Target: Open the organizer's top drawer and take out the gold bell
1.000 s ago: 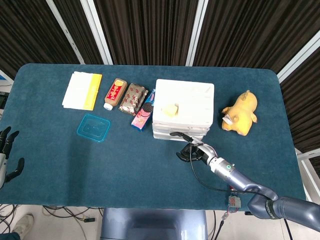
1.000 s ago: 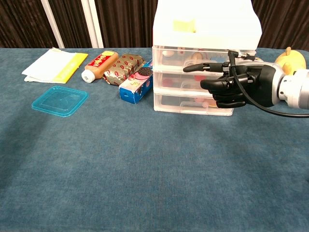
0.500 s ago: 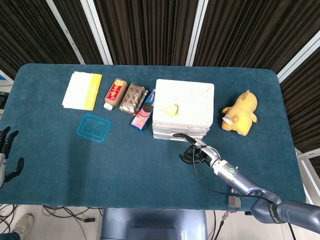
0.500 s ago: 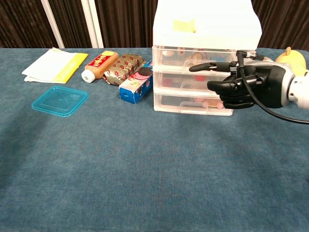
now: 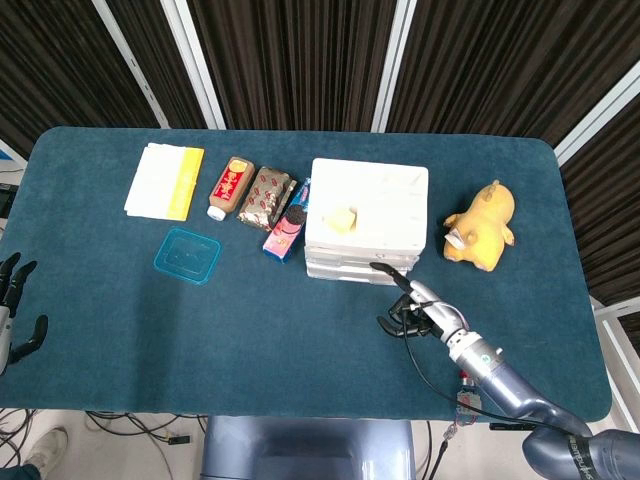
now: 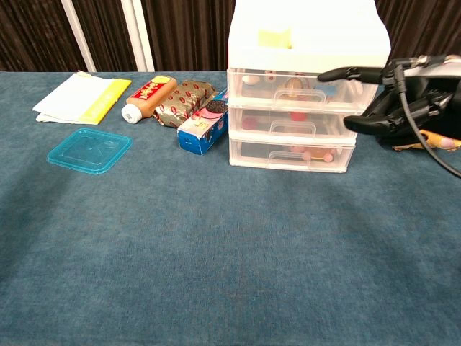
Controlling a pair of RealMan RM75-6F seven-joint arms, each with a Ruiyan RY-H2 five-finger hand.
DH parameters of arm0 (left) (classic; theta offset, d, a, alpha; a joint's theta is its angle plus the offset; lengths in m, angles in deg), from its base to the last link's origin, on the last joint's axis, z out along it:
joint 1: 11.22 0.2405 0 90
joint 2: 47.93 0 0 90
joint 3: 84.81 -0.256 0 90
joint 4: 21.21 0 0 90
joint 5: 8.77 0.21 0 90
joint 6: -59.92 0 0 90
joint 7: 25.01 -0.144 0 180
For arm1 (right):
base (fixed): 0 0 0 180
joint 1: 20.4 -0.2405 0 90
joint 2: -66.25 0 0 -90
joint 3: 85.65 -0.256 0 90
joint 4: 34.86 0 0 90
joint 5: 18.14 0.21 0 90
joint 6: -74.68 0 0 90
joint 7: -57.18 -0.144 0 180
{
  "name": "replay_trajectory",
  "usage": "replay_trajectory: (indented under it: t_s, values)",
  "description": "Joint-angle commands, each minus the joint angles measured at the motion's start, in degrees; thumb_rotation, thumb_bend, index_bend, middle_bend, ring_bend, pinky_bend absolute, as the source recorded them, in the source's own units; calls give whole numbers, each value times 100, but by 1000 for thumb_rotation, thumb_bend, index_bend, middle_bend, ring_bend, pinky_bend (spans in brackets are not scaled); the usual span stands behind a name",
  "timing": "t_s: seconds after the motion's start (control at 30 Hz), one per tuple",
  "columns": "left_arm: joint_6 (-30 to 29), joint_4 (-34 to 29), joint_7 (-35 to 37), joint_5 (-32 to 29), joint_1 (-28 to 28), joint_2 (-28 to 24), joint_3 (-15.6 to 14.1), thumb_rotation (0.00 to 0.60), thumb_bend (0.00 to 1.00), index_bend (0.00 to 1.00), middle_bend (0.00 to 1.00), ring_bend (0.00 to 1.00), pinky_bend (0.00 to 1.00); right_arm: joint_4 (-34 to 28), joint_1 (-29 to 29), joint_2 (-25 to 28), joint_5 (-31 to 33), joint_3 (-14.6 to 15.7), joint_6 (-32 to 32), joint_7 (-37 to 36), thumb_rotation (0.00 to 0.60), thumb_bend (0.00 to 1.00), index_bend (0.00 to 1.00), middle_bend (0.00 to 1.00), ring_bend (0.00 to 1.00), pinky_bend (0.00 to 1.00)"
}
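The white three-drawer organizer [image 5: 366, 215] stands at mid-table, and its top drawer [image 6: 266, 81] is closed. A gold-tan shape [image 6: 291, 85], possibly the bell, shows dimly through the translucent front behind the handle. My right hand [image 6: 400, 101] hovers off the organizer's right front corner and holds nothing. One finger stretches left in front of the top drawer's right end, apart from it, while the others curl. In the head view the right hand [image 5: 412, 306] is just in front of the organizer. My left hand [image 5: 12, 305] is at the far left edge with its fingers spread and nothing in it.
A yellow pig toy [image 5: 482, 226] sits right of the organizer. To the organizer's left lie a cookie box [image 5: 287, 226], a snack pack [image 5: 266, 197], a sauce bottle [image 5: 229, 187], a white and yellow pad [image 5: 165, 181] and a blue lid [image 5: 187, 254].
My right hand has moved rightward along the organizer's front, from before the middle of the drawers to off its right corner. The drawers and the left hand have stayed put.
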State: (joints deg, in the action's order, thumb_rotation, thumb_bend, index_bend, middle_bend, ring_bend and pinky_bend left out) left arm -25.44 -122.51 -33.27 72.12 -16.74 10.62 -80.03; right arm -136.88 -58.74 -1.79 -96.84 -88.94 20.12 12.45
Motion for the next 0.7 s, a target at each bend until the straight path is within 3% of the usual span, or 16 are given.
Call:
replay_trajectory:
  t_s: [0.03, 0.3, 0.7]
  values:
    - [6, 5, -7, -7, -2, 6, 1, 600, 422, 73, 5, 0, 0, -685, 125, 344, 724, -169, -181, 1261, 600, 467, 64, 987, 1000, 1000]
    - [15, 3, -14, -21, -5, 11, 2, 600, 422, 73, 5, 0, 0, -1051, 56, 445, 1508, -395, -182, 2342, 600, 468, 69, 988, 1000, 1000]
    - [32, 10, -18, -28, -8, 10, -5, 600, 422, 73, 5, 0, 0, -1182, -40, 456, 2120, -548, 84, 2976, 600, 467, 92, 988, 1000, 1000]
